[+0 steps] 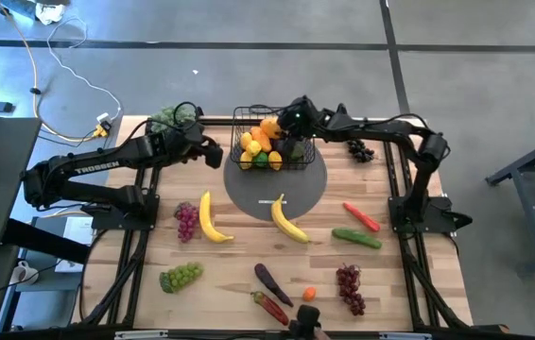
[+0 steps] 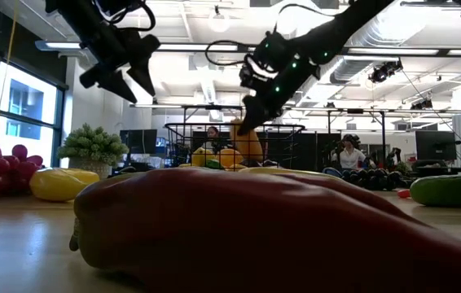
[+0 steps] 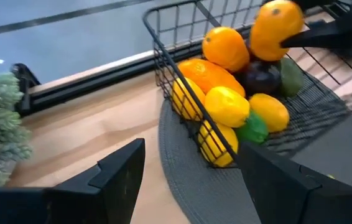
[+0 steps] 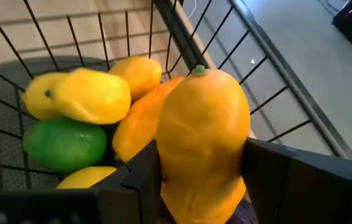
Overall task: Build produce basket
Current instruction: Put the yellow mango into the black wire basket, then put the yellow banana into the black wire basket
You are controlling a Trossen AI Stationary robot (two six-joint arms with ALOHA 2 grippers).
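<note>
Fingers of the right gripper (image 4: pixel 201 180) clamp an orange mango (image 4: pixel 204 143) over the black wire basket (image 1: pixel 272 142), upper centre of the high view. The right wrist view shows this grip; there lemons (image 4: pixel 92 94) and a lime (image 4: pixel 64 143) lie below. The left gripper (image 1: pixel 213 151), jaws apart and empty, hangs left of the basket. Bananas (image 1: pixel 213 219), grapes (image 1: pixel 349 286) and a cucumber (image 1: pixel 356 238) dot the wooden table (image 1: pixel 230 283); ceiling lights show in the low view.

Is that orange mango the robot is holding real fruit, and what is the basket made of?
The mango in the right hand looks like smooth moulded plastic: even colour, dull sheen, no blemishes. Likely a toy. The basket looks like thin black-coated metal wire, welded in an open grid.
</note>
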